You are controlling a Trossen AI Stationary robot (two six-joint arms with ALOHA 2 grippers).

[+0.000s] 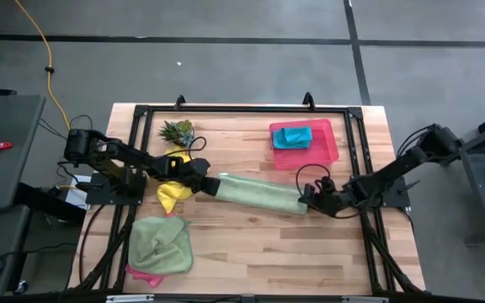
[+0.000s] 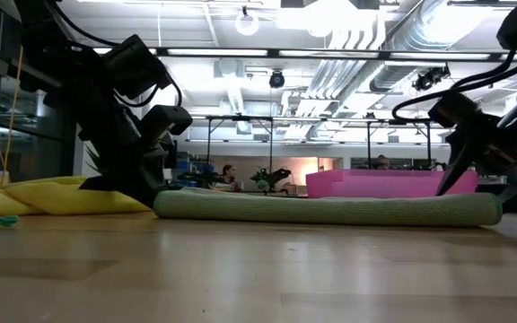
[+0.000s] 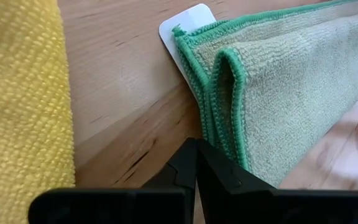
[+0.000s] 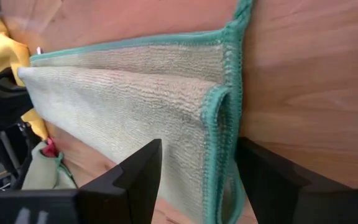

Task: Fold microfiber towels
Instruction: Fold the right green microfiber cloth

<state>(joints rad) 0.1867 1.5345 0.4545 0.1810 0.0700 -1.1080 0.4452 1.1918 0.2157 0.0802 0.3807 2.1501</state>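
A light green towel point(image 1: 259, 192), folded into a long strip with a darker green hem, lies flat across the middle of the table. My left gripper point(image 1: 202, 178) is shut and points down at the strip's left end point(image 3: 229, 93), beside a crumpled yellow towel point(image 1: 171, 192). My right gripper point(image 1: 304, 199) is open at the strip's right end. Its two fingers point(image 4: 142, 168) stand on either side of the end hem point(image 4: 219, 124), above it. A second light green towel point(image 1: 160, 244) lies bunched on a pink one point(image 1: 144, 273) near the front left. A teal towel point(image 1: 293, 136) lies in the pink tray. My left gripper's shut fingers point(image 3: 185, 165) come down at a slant right beside the hem of the strip's left end point(image 3: 232, 152). The towel is not between them. Whether the outer side of one finger touches the hem, I cannot tell.
The pink tray point(image 1: 331, 150) stands at the back right and a small spiky plant point(image 1: 178, 130) at the back left. A white label point(image 3: 188, 22) shows on the wood under the strip's left corner. Bare wood lies along the near edge, right of the bunched towels.
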